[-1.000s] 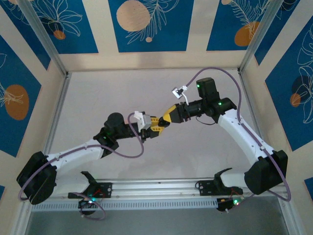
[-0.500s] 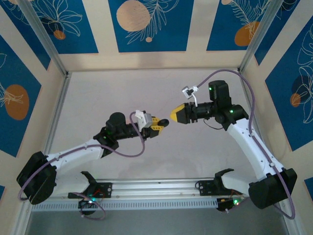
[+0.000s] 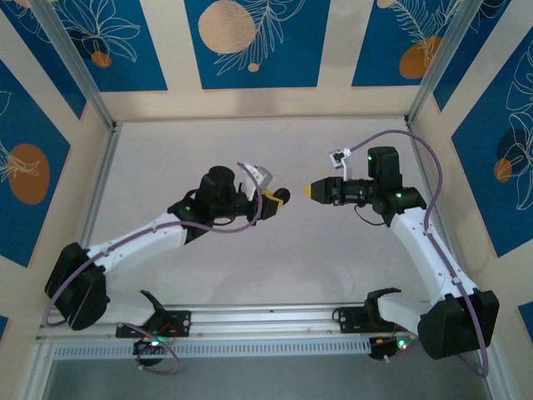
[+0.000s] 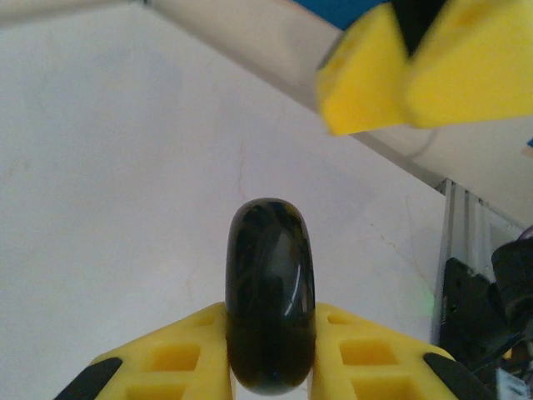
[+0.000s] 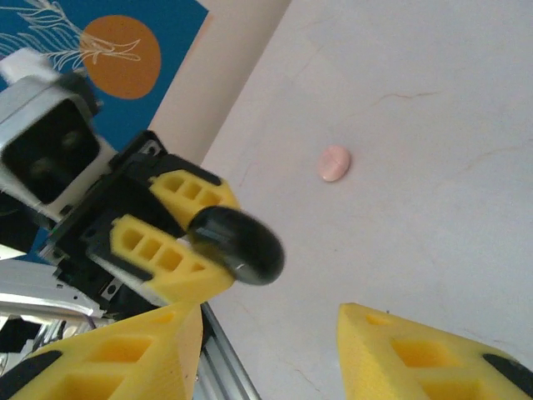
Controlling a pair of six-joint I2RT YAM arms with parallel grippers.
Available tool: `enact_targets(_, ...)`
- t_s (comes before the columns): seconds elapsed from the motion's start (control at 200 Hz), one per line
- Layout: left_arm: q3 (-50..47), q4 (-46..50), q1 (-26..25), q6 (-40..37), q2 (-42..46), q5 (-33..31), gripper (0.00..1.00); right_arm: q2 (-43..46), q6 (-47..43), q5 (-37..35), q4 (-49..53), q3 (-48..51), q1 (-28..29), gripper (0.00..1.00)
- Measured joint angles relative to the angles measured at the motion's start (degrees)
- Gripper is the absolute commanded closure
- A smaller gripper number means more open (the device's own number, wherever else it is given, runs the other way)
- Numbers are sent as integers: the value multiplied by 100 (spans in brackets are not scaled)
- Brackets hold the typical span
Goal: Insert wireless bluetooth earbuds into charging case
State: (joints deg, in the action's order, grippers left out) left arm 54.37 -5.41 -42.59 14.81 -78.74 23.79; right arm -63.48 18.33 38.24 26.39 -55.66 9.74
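My left hand (image 3: pixel 272 202) was clamped on the black charging case (image 4: pixel 271 292), lifted off the desk (image 5: pixel 433 125). Facing it, near, my right hand (image 3: pixel 315 190) had its fingers parted and empty. Beyond, a pale pink round object lay on the desk.

We see the black case (image 4: pixel 271 292) edge-on in the left wrist view, its lower rim showing in front of the left claw (image 4: pixel 271 321), just above the bottom edge. The right claw (image 4: pixel 408 75) above it is blurred and cropped at the top. The pink object (image 5: pixel 335 163) on the bench (image 5: pixel 433 125) is too small for us to make out detail.
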Motion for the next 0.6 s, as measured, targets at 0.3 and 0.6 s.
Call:
enact_targets(0.3, 1051, 811, 544, 1434, -1432, 551, 78, 426, 138, -146, -142, 435, -55, 54)
enact_targets(0.6, 1947, 1569, 859, 2149, -2601, 1021, 76, 800, 212, -275, -243, 848, -61, 54)
